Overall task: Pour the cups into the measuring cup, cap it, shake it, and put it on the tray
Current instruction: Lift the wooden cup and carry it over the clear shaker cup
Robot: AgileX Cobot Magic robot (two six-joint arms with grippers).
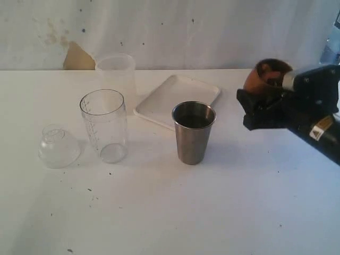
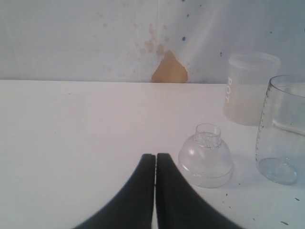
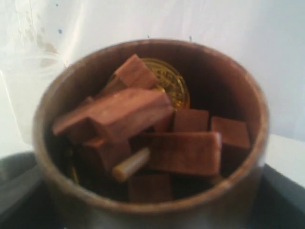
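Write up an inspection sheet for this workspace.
Surface: white table, scattered dark specks.
Job's things: measuring cup upright, empty; cap on the table beside it; steel tumbler upright, contents unclear; wooden cup holds wooden blocks and a gold disc; tray bare.
Clutter: frosted cup behind the measuring cup.
Grippers: left gripper shut, empty; right gripper shut on the wooden cup.
Cables: nothing seen.
Surroundings: stained white wall with a tan patch.

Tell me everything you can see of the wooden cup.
The wooden cup is small, round and brown, with a thick rim, apparently turned wood. It holds reddish wooden blocks, with a gold embossed disc and a pale stick end among them. The right pincer holds it roughly mouth-up above the table, right of the steel cup in the exterior view; nothing else touches it.
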